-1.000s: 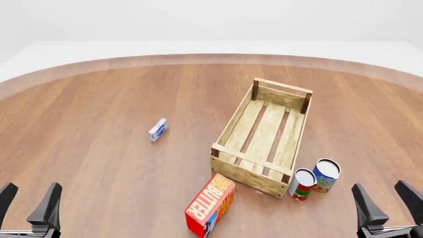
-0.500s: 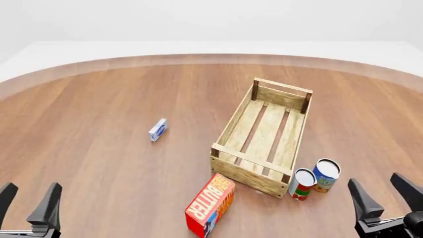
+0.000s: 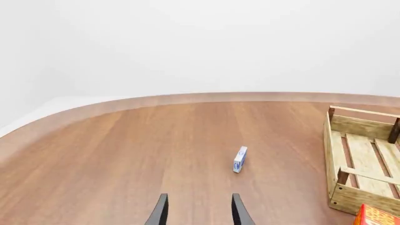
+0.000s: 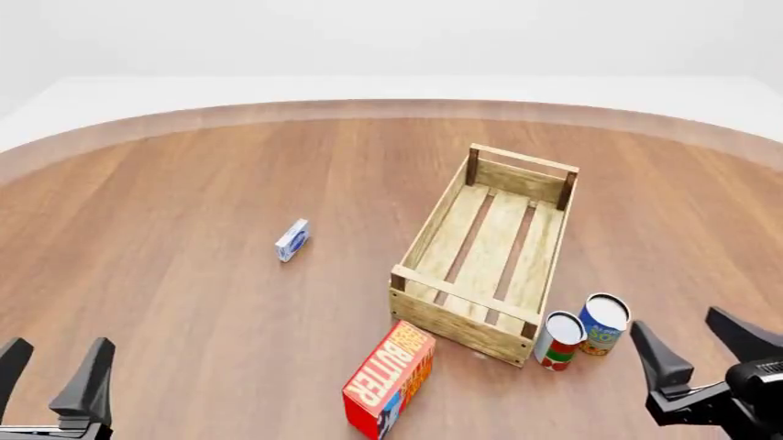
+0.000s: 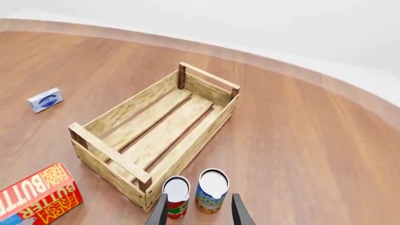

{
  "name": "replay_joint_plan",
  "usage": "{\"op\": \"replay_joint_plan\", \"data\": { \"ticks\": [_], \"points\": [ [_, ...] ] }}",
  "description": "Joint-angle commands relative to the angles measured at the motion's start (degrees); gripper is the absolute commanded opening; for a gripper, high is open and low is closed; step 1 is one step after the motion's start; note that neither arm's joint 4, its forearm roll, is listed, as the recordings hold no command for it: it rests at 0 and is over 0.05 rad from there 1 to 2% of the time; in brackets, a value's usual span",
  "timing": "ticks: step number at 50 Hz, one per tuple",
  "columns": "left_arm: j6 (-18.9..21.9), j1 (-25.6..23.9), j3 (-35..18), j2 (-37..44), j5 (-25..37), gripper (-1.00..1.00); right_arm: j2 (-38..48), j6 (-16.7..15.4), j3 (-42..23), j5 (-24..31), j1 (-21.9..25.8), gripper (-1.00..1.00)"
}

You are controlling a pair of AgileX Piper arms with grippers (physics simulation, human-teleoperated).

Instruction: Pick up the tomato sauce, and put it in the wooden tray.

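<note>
The tomato sauce [image 4: 559,341] stood upright at the lower right of the front view, its long axis vertical and its silvery top facing up. It sat on the table [image 4: 183,275] just outside the near right corner of the wooden tray [image 4: 487,252], close to the tray wall; contact could not be confirmed. A blue-labelled can [image 4: 602,324] stood just beside it on the right, and the gap between the two cans was narrow.

The right gripper [image 4: 698,344] was at the lower right edge of the frame, released, with its jaws spread and nothing between them. The tomato sauce lay to the left of it, with the blue-labelled can between the two. In the right wrist view both cans [image 5: 177,197] appeared just ahead of the fingertips [image 5: 160,213], the tomato sauce nearer one finger.

The left gripper [image 4: 51,367] was at the lower left corner, also released and empty, well apart from the tomato sauce. A butter box [image 4: 389,378] lay between that side and the target.

Judgement: the right arm was the nearer one. The approach should favour the tomato sauce and avoid the neighbouring can.
</note>
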Motion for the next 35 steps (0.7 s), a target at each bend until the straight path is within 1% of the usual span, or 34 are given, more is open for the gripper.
{"op": "replay_joint_plan", "data": {
  "ticks": [1,26,35],
  "points": [
    [0.0,0.0,0.0,0.0,0.0,1.0,3.3,-0.5,-1.4,0.4,0.6,1.0],
    [0.0,0.0,0.0,0.0,0.0,1.0,9.6,-0.9,-1.8,-2.5,1.9,1.0],
    [0.0,0.0,0.0,0.0,0.0,1.0,12.8,-0.6,-1.0,-5.9,2.7,1.0]
  ]
}}
